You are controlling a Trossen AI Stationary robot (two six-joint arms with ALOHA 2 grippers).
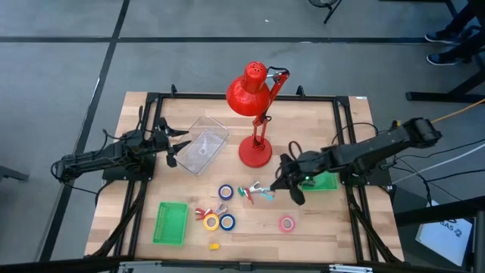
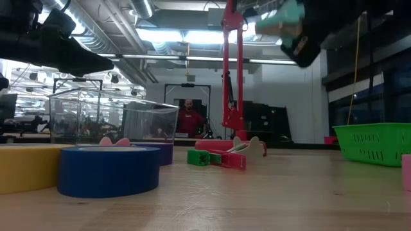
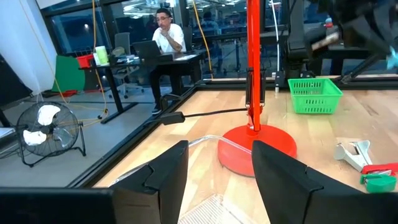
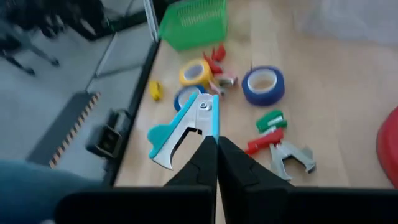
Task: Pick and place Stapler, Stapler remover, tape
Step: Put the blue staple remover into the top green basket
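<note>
Teal staple remover (image 4: 183, 129) is hanging clamped in the right gripper (image 4: 216, 142) jaws, lifted above the surface beside the tape rolls (image 1: 226, 192), likely heading for a bin. Left gripper (image 3: 214, 171) is waiting, jaws apart, near the clear container (image 1: 202, 143).

Even overhead light, soft shadows. Ceiling strips glare at the low view's top; the right wrist view seems motion-blurred in the background.

Wooden table (image 1: 318, 231) with tape rolls (image 1: 226, 192)
</note>
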